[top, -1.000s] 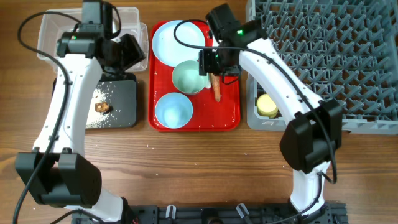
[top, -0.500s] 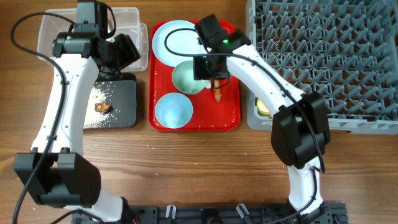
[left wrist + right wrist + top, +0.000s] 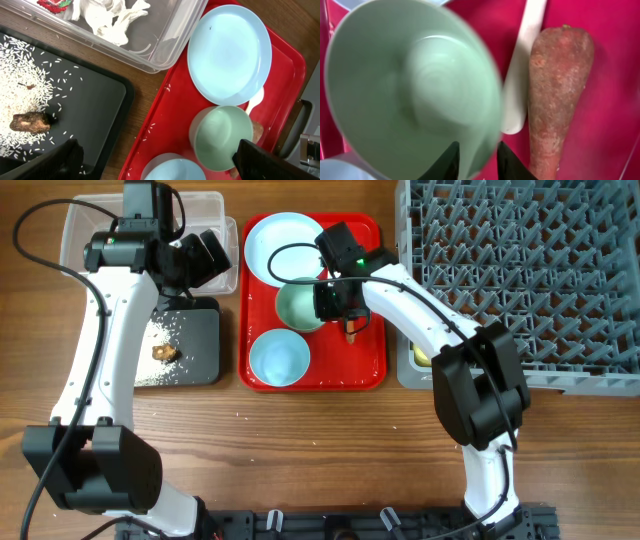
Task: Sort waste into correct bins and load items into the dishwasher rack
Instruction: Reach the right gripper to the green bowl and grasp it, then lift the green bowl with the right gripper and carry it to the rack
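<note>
My right gripper [image 3: 327,308] [image 3: 482,162] is shut on the right rim of the pale green bowl [image 3: 295,307] [image 3: 410,100] [image 3: 220,137] on the red tray. The carrot-like stick [image 3: 351,332] [image 3: 555,95] and the white spoon [image 3: 522,75] [image 3: 255,99] lie just right of the bowl. The light-blue plate [image 3: 283,242] [image 3: 229,54] and the light-blue bowl [image 3: 279,357] [image 3: 170,170] are on the same tray. My left gripper [image 3: 205,260] [image 3: 160,165] is open and empty between the tub and the tray. The yellow cup [image 3: 422,355] sits in the grey rack [image 3: 520,270], half hidden by my right arm.
The clear tub [image 3: 80,230] [image 3: 165,40] holds the red-and-white wrapper [image 3: 52,4] and white paper [image 3: 110,17]. The black tray [image 3: 195,350] [image 3: 95,105] holds rice [image 3: 165,328] [image 3: 25,75] and a brown chunk [image 3: 164,353] [image 3: 31,121]. The red tray [image 3: 370,370] [image 3: 165,120] lies between them and the rack.
My right gripper moved left from above the carrot stick to the green bowl's right rim and closed on it. The left arm has hardly moved.
</note>
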Controlling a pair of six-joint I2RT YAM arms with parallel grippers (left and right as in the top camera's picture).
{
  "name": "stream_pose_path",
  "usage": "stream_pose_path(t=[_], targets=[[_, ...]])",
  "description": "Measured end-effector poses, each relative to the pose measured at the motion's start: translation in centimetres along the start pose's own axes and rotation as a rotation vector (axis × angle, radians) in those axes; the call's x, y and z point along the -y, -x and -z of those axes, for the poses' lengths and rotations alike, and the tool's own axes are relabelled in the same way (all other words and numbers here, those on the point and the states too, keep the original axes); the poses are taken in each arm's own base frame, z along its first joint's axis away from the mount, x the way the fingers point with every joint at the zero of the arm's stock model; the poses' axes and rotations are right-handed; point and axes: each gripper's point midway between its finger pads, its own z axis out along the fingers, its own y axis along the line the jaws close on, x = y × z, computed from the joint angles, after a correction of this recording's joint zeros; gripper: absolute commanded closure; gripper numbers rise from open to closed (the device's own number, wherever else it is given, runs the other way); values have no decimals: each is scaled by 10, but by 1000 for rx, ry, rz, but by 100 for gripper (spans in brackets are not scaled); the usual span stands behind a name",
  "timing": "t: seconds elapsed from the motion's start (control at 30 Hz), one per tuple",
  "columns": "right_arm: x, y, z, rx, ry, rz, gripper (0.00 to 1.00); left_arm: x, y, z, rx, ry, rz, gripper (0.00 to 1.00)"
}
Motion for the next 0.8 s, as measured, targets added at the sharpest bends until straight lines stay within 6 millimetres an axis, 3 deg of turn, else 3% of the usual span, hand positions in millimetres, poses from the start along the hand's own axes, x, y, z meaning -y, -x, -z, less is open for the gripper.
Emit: stream_pose_path(t=[0.23, 0.37, 0.5, 0.53, 0.63, 0.8], targets=[[2, -1, -1, -4, -7, -25, 96, 0, 0, 0, -1, 1, 0, 0], [2, 0, -1, 2, -10, -23, 78, 0, 0, 0, -2, 2, 0, 0], [2, 4, -1, 19, -13, -11, 73, 0, 0, 0, -2, 2, 0, 0], [2, 5, -2, 23, -12, -9, 75, 0, 0, 0, -1, 1, 0, 0], [4, 4, -9, 13, -20, -6, 94, 0, 0, 0, -1, 1, 0, 0], [6, 4, -16, 9, -22, 12, 96, 0, 0, 0, -1, 1, 0, 0]])
